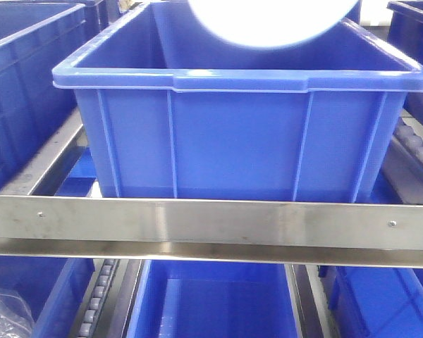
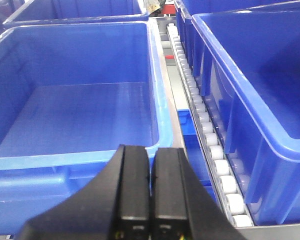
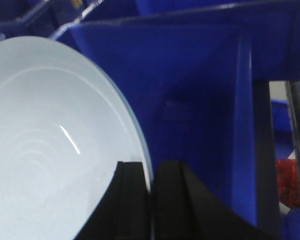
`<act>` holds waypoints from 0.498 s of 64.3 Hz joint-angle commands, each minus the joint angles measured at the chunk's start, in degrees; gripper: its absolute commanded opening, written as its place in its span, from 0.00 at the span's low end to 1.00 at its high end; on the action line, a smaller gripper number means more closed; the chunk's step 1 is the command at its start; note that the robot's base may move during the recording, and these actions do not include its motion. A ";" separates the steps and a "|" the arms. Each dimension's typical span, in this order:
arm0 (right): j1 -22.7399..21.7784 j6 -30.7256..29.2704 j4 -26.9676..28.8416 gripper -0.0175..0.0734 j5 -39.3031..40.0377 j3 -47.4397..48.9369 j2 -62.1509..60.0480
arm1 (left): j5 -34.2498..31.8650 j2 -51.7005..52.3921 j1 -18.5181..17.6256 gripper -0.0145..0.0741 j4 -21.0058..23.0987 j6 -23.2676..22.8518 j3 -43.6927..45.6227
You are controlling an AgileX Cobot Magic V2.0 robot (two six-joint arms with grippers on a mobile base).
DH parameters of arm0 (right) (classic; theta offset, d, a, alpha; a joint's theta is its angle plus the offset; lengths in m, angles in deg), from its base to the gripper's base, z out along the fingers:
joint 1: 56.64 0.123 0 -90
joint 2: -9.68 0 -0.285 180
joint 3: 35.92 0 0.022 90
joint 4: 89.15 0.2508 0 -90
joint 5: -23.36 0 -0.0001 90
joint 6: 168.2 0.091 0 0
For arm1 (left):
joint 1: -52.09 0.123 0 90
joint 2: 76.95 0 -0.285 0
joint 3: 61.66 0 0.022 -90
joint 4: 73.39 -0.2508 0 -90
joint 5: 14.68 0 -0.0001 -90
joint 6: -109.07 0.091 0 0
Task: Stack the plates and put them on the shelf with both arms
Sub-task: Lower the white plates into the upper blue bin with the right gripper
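A pale blue-white plate (image 3: pixel 50 150) fills the left of the right wrist view, and my right gripper (image 3: pixel 151 180) is shut on its rim, one finger inside and one outside. The same plate (image 1: pixel 264 21) shows as a bright white disc at the top of the front view, above a blue bin (image 1: pixel 240 127). I cannot tell whether one plate or a stack is held. My left gripper (image 2: pixel 151 165) is shut with nothing between its fingers, hovering over the near rim of a blue crate (image 2: pixel 75 115). The steel shelf rail (image 1: pixel 211 225) crosses the front view.
Blue crates (image 2: pixel 260 75) sit side by side on the shelf, with grey roller tracks (image 2: pixel 210 135) between them. More blue bins (image 1: pixel 211 303) sit on the level below the rail. A crumpled clear bag (image 1: pixel 3 313) lies at the lower left.
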 commanded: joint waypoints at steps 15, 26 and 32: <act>1.43 -0.10 0.33 0.29 7.10 10.44 10.07 | -4.74 -0.17 0.22 0.26 0.39 -0.15 1.63; 1.69 -0.10 0.33 0.46 6.72 12.36 11.91 | -4.74 -0.17 0.22 0.26 0.39 -0.15 1.63; 1.64 -0.10 0.33 0.52 6.71 12.36 11.91 | -4.74 -0.17 0.22 0.26 0.39 -0.15 1.63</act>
